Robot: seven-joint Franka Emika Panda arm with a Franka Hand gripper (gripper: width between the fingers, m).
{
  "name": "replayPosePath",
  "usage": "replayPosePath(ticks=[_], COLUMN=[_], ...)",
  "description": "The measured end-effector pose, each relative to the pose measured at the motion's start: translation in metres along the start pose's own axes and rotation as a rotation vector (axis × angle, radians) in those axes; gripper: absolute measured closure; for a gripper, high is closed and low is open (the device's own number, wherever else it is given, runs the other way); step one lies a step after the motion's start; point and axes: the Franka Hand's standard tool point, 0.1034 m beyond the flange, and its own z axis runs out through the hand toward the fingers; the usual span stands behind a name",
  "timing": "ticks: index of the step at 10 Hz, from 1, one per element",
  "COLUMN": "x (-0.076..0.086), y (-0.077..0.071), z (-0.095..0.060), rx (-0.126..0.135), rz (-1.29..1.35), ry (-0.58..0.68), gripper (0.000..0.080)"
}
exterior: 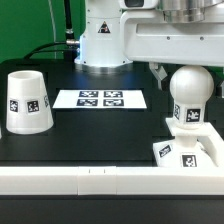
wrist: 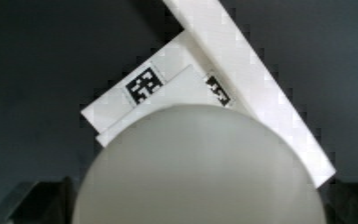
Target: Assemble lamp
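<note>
The round white bulb [exterior: 190,88] stands upright on its tagged stem on the flat square base [exterior: 203,148] at the exterior view's right. My gripper [exterior: 187,78] hangs over it, open, with one dark finger on each side of the bulb's head and a little air between them and it. In the wrist view the bulb [wrist: 194,160] fills the middle, with the tagged base [wrist: 158,90] beyond it and the gripper [wrist: 194,208] straddling it. The tapered shade [exterior: 27,102] stands alone at the exterior view's left, wide end down.
The marker board [exterior: 100,98] lies flat in the middle of the black table. A white rail [exterior: 80,182] runs along the front edge. The robot's white pedestal [exterior: 100,35] stands at the back.
</note>
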Motion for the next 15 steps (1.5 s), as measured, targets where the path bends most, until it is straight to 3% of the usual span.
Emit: replayPosePath(ticks=[3,6,15], x=[0.0000,-0.0005,0.0016], y=[0.0003,-0.0017,0.0005], z=[0.0004,-0.0024,-0.0011], rx=[-0.001,-0.058,-0.084], rz=[-0.217,-0.557,-1.235], ry=[-0.001,0.022,0.005], gripper=[0.0101,0.0101,0.0101])
